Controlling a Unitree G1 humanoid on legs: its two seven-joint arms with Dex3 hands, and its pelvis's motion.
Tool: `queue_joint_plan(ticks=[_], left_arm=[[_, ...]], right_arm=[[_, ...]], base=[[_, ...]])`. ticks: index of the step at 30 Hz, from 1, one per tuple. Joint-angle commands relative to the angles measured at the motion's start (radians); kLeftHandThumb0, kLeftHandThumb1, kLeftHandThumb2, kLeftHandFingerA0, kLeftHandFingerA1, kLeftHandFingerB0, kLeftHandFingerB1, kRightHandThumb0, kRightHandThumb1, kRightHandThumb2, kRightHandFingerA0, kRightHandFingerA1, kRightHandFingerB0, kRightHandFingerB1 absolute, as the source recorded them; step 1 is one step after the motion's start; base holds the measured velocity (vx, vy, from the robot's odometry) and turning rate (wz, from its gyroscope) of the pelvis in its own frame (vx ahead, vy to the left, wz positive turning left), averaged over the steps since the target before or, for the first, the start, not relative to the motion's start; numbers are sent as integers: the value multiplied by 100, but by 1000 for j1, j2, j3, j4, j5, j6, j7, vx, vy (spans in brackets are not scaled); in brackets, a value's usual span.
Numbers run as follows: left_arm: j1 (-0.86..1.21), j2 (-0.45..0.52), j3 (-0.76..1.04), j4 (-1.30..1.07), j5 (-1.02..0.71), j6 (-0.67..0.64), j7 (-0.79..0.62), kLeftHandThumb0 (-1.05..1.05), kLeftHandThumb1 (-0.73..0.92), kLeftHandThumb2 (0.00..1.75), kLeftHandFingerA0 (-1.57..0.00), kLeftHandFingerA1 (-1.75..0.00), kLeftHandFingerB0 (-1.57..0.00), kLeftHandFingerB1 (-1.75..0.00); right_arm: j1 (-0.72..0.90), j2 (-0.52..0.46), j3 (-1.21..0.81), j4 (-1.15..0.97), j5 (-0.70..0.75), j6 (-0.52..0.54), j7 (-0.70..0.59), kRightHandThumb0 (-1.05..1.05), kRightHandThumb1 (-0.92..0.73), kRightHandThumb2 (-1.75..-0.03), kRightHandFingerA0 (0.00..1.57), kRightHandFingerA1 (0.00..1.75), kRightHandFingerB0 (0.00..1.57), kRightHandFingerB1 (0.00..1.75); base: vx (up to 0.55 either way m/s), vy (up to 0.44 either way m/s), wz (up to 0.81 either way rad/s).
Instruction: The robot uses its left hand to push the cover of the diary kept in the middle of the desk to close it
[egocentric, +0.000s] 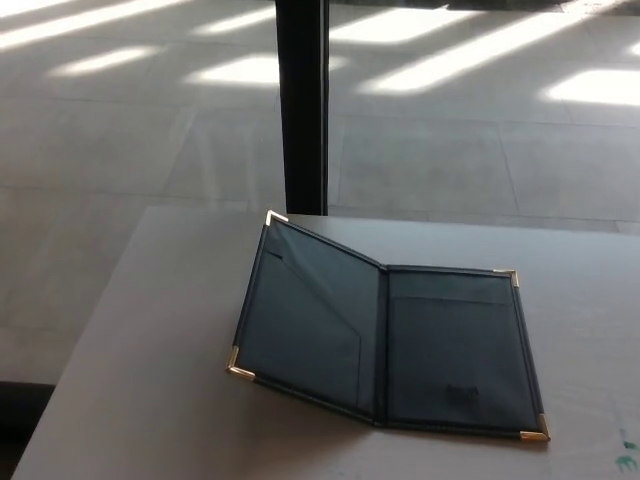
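Here's the diary (390, 345), lying open in the lower middle of the frame on the pale desk (130, 360), its dark inner faces up and four small brass corners catching the light. The right half lies flat against the desk top; the left cover (305, 320) is raised, tilted up off the surface along its outer edge, hinged at the spine that runs down the centre of the frame. That lift is handy, I reckon — a cover already standing part-way gives my fingers an edge to get behind, so a push toward picture right should carry it over onto the flat half. Neither of my hands is in the picture right now, left or right, so I can't say whether the fingers are apart or together. The job hasn't started as far as this view tells: the diary is wide open, nothing touching it. My left hand would come in from the left side of the frame, which suits — the raised cover is the nearer one to that side. Behind the desk, a dark vertical post (300, 100) rises through the upper middle, with sunlit floor (480, 140) beyond. One risk: the whole diary sliding rather than folding.
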Motion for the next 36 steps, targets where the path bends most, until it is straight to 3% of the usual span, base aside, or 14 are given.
queue_joint_plan(ticks=[1, 3, 4, 12, 13, 14, 18, 22, 23, 24, 32, 34, 35, 36], left_arm=[[-171, -41, 351, -190, -419, 230, 343, -99, 70, 117, -44, -64, -34, -59], [-182, -35, 341, -215, -377, 247, 333, -99, 69, 116, -44, -63, -35, -58], [-199, -30, 349, -219, -376, 257, 342, -103, 92, 72, -46, -56, -36, -51], [-344, 2, 375, -262, -366, 319, 360, -98, 92, 78, -40, -57, -28, -48], [-394, 0, 363, -263, -353, 323, 383, -92, 78, 114, -30, -57, -26, -53], [-428, -9, 351, -267, -354, 322, 382, -94, 92, 87, -28, -53, -17, -43], [-492, -40, 313, -254, -325, 312, 389, -96, 92, 84, -44, -59, -27, -47], [-551, -141, 245, -310, -324, 336, 435, -98, 92, 82, -40, -58, -26, -49], [-558, -170, 240, -319, -349, 338, 428, -95, 77, 114, -30, -60, -28, -56], [-562, -192, 207, -302, -306, 330, 445, -96, 91, 79, -41, -56, -29, -48], [-434, -464, 17, -312, -308, 359, 422, -89, 92, 76, -40, -54, -35, -46], [-389, -511, -24, -335, -308, 360, 416, -79, 80, 124, -33, -61, -12, -48], [-360, -529, -48, -351, -319, 373, 413, -77, 78, 123, -35, -62, -9, -47], [-335, -539, -68, -361, -330, 388, 409, -96, 88, 89, -34, -53, -24, -44]], right_arm=[[8, -8, -232, -174, 343, 192, 57, -73, -92, -72, 51, 73, 57, 52], [13, -6, -236, -193, 335, 207, 56, -73, -92, -74, 51, 72, 55, 51], [14, -4, -239, -200, 335, 214, 56, -73, -92, -74, 51, 73, 55, 51], [15, 0, -258, -214, 325, 248, 63, -72, -92, -75, 52, 73, 56, 50], [11, -2, -258, -209, 321, 247, 66, -73, -92, -75, 51, 73, 56, 50], [12, 1, -259, -216, 321, 252, 67, -72, -92, -75, 51, 73, 55, 50], [13, 5, -263, -243, 323, 278, 60, -71, -92, -73, 51, 73, 55, 51], [4, 8, -267, -257, 326, 303, 53, -70, -92, -76, 51, 74, 55, 51], [2, 13, -268, -261, 326, 306, 45, -70, -92, -75, 51, 73, 56, 51], [2, 16, -266, -264, 324, 304, 43, -71, -92, -74, 51, 73, 55, 51], [-4, 14, -264, -270, 328, 320, 36, -72, -92, -74, 52, 72, 57, 51], [-8, 15, -259, -265, 328, 319, 43, -72, -92, -71, 52, 72, 58, 52], [-5, 11, -254, -269, 321, 324, 41, -72, -92, -73, 52, 71, 58, 52], [-1, 4, -248, -264, 315, 325, 50, -67, -81, -122, 47, 71, 48, 60]], base=[[0, 0, 0], [0, 0, 0], [0, 0, 0], [0, 0, 0], [0, 0, 0], [0, 0, 0], [0, 0, 0], [0, 0, 0], [0, 0, 0], [0, 0, 0], [0, 0, 0], [0, 0, 0], [0, 0, 0], [0, 0, 0]])
